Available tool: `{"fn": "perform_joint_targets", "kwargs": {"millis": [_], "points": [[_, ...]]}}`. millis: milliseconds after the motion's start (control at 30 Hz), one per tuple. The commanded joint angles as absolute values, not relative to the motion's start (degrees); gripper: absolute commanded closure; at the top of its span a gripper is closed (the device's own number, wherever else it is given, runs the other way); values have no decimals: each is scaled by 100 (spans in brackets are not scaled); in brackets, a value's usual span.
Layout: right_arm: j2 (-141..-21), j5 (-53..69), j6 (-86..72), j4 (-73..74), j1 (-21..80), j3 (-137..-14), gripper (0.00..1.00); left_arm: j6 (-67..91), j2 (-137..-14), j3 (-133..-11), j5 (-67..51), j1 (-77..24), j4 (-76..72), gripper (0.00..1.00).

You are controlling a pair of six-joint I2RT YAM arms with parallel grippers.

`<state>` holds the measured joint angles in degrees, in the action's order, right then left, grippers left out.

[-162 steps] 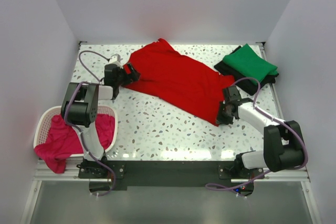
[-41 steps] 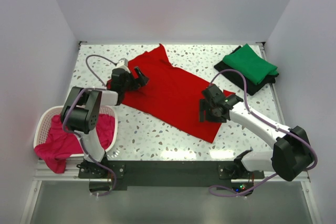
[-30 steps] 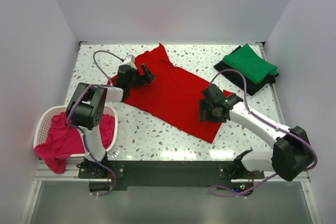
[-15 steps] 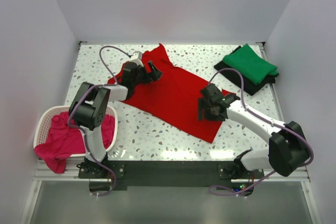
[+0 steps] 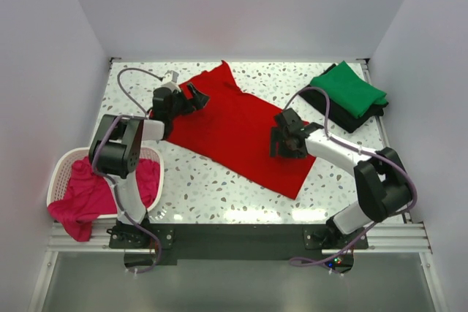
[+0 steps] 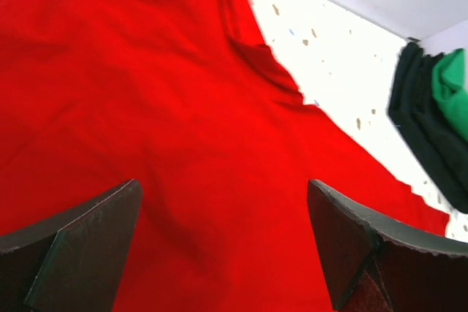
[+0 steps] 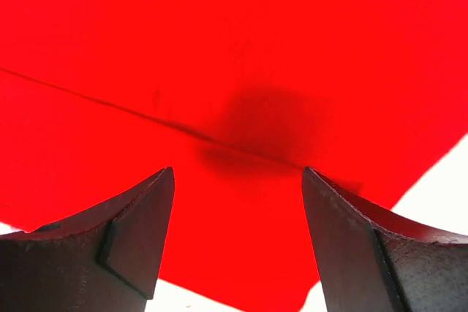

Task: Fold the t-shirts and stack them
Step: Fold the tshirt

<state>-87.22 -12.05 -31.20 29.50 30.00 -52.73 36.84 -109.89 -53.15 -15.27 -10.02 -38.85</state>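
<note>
Hovering over a red t-shirt [image 5: 241, 133] spread on the table [image 5: 212, 189], the left fingers [image 6: 80, 253] and right fingers [image 7: 124, 239] stand parted, grasping nothing; a green t-shirt [image 5: 347, 87] tops a black t-shirt [image 5: 313, 94].

Top view: above near edge, whole speckled white bench [image 5: 219, 188]; wrist views: close on the shared bright red cloth t-shirt [image 5: 234, 126].

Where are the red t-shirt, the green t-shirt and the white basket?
red t-shirt [image 5: 234, 131], top view, middle of the spread cloth.
green t-shirt [image 5: 349, 89], top view, folded top face.
white basket [image 5: 55, 179], top view, left rim.
</note>
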Motion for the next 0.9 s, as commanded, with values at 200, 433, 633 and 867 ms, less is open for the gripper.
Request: {"fn": "perform_joint_targets", "kwargs": {"millis": [200,433,633,867], "points": [[-9211,-862,-3199,2540,2971,-5133,27,4095,-11294,-4870,-1776,-668,-4456,0],[-9036,-712,-3419,2558,2979,-4642,30,4262,-10970,-4351,-1222,-633,-4333,0],[-8483,-414,-3568,2514,2988,-4071,30,4280,-10583,-3806,-870,-633,-4377,0],[-7999,-307,-3577,2557,3024,-3832,31,4245,-10117,-3463,-756,-642,-4456,0]]}}
